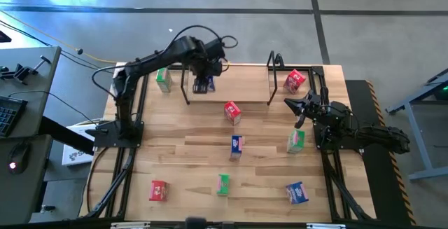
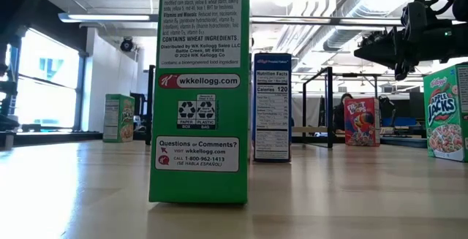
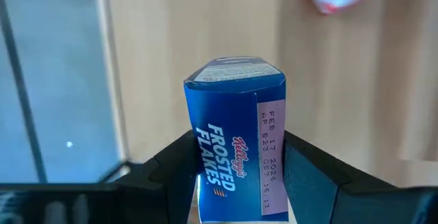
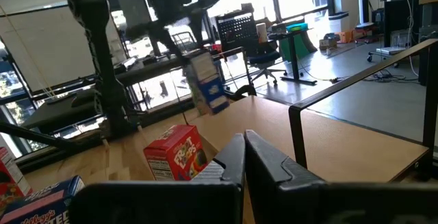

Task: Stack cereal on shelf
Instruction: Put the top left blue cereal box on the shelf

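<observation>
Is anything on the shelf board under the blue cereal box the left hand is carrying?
Nothing visible. The left hand holds the small blue cardboard cereal box above the light wooden shelf board, and the board beneath looks bare. The nearest red box stands just in front of the shelf.

My right gripper (image 4: 244,157) sits with fingers pressed together; past it I see 2 red boxes (image 4: 174,154), with a blue box (image 4: 207,81) held aloft beyond.
</observation>
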You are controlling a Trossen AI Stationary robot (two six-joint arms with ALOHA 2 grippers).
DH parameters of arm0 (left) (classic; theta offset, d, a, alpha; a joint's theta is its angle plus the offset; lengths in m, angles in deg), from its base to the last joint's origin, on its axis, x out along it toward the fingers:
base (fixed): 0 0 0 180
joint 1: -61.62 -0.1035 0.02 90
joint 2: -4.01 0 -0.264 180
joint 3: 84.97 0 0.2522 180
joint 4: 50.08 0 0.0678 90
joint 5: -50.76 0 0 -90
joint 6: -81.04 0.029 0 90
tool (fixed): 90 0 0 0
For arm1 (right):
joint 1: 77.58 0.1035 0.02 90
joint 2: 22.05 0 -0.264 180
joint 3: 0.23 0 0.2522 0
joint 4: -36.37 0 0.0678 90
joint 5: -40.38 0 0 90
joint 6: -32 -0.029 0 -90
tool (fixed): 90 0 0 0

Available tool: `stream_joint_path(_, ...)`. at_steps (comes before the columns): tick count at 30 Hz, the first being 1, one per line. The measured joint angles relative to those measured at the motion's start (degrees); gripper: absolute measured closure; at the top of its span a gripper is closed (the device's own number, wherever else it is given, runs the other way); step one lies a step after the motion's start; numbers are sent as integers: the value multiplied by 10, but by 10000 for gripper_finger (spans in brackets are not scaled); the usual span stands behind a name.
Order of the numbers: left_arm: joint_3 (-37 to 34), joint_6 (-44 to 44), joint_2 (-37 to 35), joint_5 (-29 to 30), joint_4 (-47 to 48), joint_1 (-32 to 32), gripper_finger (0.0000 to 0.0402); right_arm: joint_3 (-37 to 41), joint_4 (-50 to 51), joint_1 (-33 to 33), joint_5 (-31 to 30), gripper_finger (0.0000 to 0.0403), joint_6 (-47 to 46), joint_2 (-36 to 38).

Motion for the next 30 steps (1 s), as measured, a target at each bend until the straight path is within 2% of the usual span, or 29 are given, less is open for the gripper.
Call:
stream_joint_path(8, 83, 66, 73, 15, -33, -80, 236, 0, 0, 0, 0, 403, 0, 0)
stream_joint_path(14, 100, 77, 87, 24, -37, -133, 240, 0, 0, 0, 0, 403, 0, 0)
stream_joint_path(20, 100, 78, 88, -28, -20, -144, 241, 0, 0, 0, 0, 403, 0, 0)
stream_joint_path(30, 100, 113, 88, -36, -32, -141, 241, 0, 0, 0, 0, 403, 0, 0)
